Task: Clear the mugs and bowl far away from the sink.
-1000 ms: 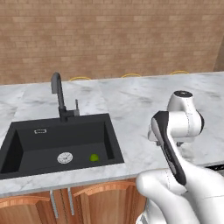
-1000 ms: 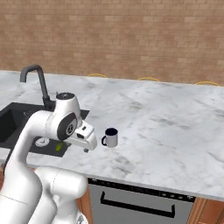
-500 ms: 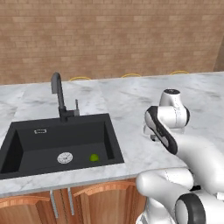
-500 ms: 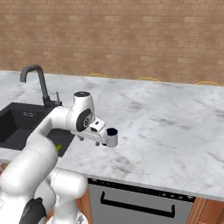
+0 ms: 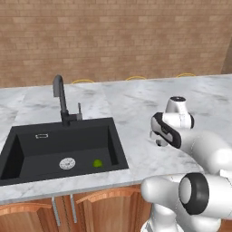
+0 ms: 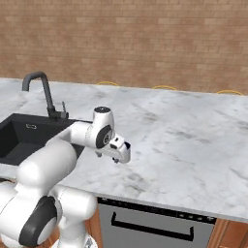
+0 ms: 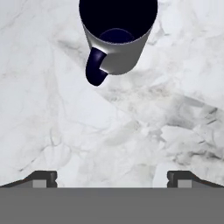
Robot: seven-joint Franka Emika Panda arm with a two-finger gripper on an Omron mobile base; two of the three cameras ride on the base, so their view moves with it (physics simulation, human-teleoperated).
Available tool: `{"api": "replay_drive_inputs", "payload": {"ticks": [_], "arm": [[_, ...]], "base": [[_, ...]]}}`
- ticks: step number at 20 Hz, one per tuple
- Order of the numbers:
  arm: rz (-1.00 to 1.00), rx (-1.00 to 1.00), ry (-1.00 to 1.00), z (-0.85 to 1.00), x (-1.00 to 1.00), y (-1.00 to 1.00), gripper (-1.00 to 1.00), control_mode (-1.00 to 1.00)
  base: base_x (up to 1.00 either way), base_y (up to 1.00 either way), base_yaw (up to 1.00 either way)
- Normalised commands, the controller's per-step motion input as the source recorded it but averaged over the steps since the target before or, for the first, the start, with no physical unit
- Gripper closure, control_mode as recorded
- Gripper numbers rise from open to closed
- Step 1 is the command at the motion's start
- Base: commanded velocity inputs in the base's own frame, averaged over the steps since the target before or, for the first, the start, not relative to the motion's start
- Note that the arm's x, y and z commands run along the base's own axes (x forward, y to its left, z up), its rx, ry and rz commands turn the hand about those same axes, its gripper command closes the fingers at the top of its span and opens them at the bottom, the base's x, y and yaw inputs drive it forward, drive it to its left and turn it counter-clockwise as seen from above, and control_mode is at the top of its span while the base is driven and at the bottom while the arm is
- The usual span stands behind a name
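With its fingers (image 7: 112, 177) spread wide and empty over the marble surface (image 7: 144, 127), it should drop squarely astride the mug (image 7: 118, 37), clear of the handle.

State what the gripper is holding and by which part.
Nothing. The gripper is open above the marble counter; the mug stands ahead of the fingertips, untouched.

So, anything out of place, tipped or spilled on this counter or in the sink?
Only one oddity: a small green thing lies on the floor of the black sink, beside the drain; I can't tell what it is. The grey mug with a dark handle stands upright on the marble counter, empty, with no spill around it.
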Motion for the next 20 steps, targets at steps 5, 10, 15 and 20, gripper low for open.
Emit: {"api": "replay_drive_inputs", "payload": {"ticks": [5, 10, 15, 20], "arm": [[-0.05, -0.01, -0.09, -0.15, 0.30, 0.00, -1.00, -1.00], [-0.08, -0.01, -0.05, -0.12, 0.29, 0.00, -1.00, -1.00], [-0.09, -0.02, -0.01, -0.17, 0.37, 0.00, -1.00, -1.00], [-0.10, -0.03, -0.01, -0.09, 0.30, 0.00, -1.00, -1.00]], "base": [[0.00, 0.00, 0.00], [0.00, 0.00, 0.00], [0.00, 0.00, 0.00], [0.00, 0.00, 0.00]]}}
